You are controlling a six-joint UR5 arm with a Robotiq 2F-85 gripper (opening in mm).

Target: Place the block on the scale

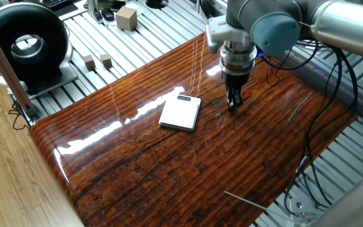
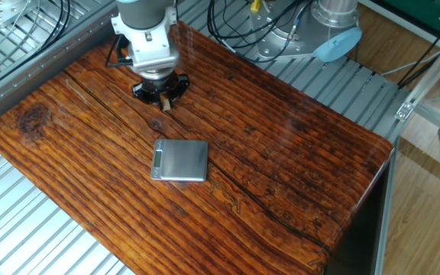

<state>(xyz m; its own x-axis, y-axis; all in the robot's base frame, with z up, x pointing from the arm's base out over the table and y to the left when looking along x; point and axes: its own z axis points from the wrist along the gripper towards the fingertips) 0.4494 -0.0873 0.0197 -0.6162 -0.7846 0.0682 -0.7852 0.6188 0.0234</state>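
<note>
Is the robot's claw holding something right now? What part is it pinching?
It looks that way: a tiny tan block shows between the tips of the gripper, apparently pinched by its sides. It is too small to be sure.
</note>
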